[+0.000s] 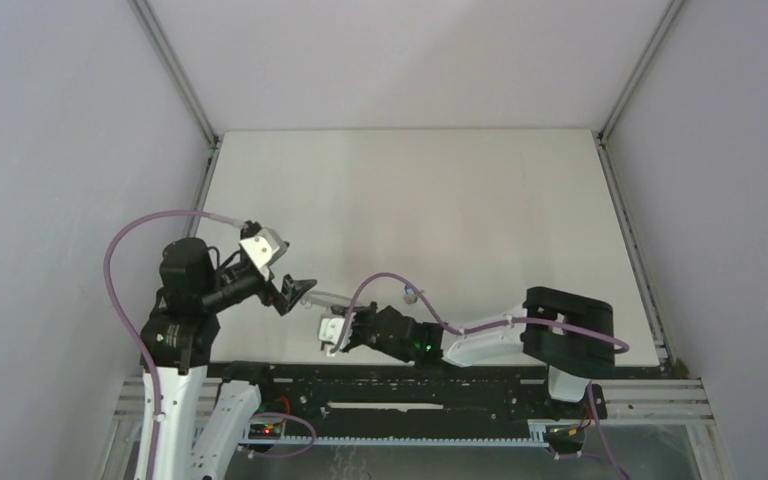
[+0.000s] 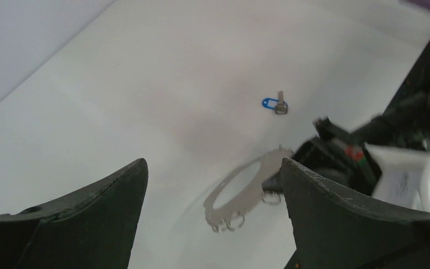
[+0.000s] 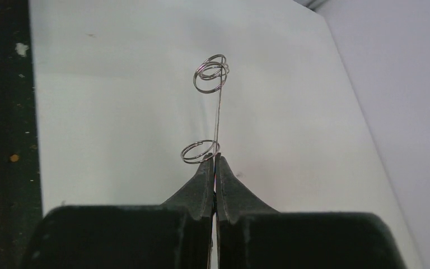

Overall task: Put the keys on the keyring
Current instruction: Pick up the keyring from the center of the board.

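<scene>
My right gripper point(image 3: 215, 159) is shut on the edge of the keyring point(image 3: 220, 112), which shows edge-on as a thin line. Small metal loops hang on it at its far end point(image 3: 210, 73) and by my fingertips. In the left wrist view the keyring point(image 2: 241, 193) is a grey hoop held just above the table. My left gripper point(image 2: 213, 162) is open and empty, facing the hoop from a short way off. The blue key point(image 2: 274, 105) lies on the table beyond the hoop. The yellow key is out of view. In the top view both grippers, left point(image 1: 298, 290) and right point(image 1: 343, 322), are close together.
The white table point(image 1: 410, 200) is enclosed by pale walls with metal frame rails at the left and right edges. A black rail point(image 1: 410, 375) runs along the near edge by the arm bases. Purple cables loop over both arms.
</scene>
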You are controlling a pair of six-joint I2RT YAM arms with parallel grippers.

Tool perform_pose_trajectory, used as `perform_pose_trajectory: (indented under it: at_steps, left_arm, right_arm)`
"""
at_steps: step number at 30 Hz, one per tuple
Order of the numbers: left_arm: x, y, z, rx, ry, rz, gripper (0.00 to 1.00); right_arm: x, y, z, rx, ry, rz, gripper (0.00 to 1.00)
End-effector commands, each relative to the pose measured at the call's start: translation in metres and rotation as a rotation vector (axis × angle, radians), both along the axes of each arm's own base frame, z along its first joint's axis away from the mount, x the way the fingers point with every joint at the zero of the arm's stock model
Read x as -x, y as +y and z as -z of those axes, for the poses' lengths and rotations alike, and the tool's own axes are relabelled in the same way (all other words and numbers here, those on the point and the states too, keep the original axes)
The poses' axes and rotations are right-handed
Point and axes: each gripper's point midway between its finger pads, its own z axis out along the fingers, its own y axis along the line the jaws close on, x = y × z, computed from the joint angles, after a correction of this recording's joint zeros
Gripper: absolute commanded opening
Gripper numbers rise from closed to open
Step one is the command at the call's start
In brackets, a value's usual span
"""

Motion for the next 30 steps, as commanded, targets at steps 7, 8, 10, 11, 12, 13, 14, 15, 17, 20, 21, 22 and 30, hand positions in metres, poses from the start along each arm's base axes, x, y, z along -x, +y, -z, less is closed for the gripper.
perform_pose_trajectory:
  at_steps: [7, 8, 10, 11, 12, 13, 14, 15, 17, 20, 21, 22, 30]
  left_arm:
    - [0.012, 0.010, 0.071, -0.186, 0.073, 0.097, 0.91]
    - [0.006, 0.011, 0.071, -0.180, 0.062, 0.073, 0.90]
    - [-0.005, 0.016, 0.072, -0.177, 0.036, 0.019, 0.88]
    - [-0.011, 0.019, 0.072, -0.183, 0.020, -0.010, 0.87]
    - [-0.014, 0.021, 0.075, -0.187, 0.023, -0.024, 0.86]
    - [-0.015, 0.023, 0.080, -0.192, 0.035, -0.031, 0.84]
    - [-0.016, 0.023, 0.085, -0.193, 0.053, -0.032, 0.83]
    - [-0.015, 0.023, 0.092, -0.195, 0.074, -0.026, 0.81]
    - [-0.015, 0.023, 0.102, -0.204, 0.097, -0.020, 0.79]
    - [-0.024, 0.025, 0.107, -0.199, 0.086, -0.047, 0.78]
    - [-0.025, 0.023, 0.106, -0.192, 0.077, -0.034, 0.78]
    - [-0.024, 0.020, 0.105, -0.185, 0.065, -0.012, 0.78]
    - [-0.036, 0.003, 0.087, -0.086, -0.055, 0.033, 0.81]
  right_arm:
    - [-0.028, -0.032, -0.065, -0.295, 0.147, 0.100, 0.00]
    - [-0.028, -0.033, -0.065, -0.296, 0.151, 0.105, 0.00]
    - [-0.029, -0.037, -0.064, -0.302, 0.160, 0.109, 0.00]
    - [-0.029, -0.039, -0.064, -0.308, 0.167, 0.111, 0.00]
    - [-0.029, -0.040, -0.064, -0.313, 0.176, 0.110, 0.00]
    - [-0.029, -0.042, -0.064, -0.321, 0.186, 0.107, 0.00]
    - [-0.029, -0.042, -0.065, -0.328, 0.196, 0.103, 0.00]
    - [-0.029, -0.043, -0.065, -0.333, 0.206, 0.100, 0.00]
    - [-0.026, -0.045, -0.067, -0.340, 0.222, 0.085, 0.00]
    - [-0.023, -0.049, -0.073, -0.365, 0.278, 0.064, 0.00]
    - [-0.022, -0.051, -0.076, -0.377, 0.299, 0.054, 0.00]
    - [-0.022, -0.053, -0.080, -0.391, 0.311, 0.045, 0.00]
    - [-0.015, -0.055, -0.091, -0.430, 0.372, -0.008, 0.00]
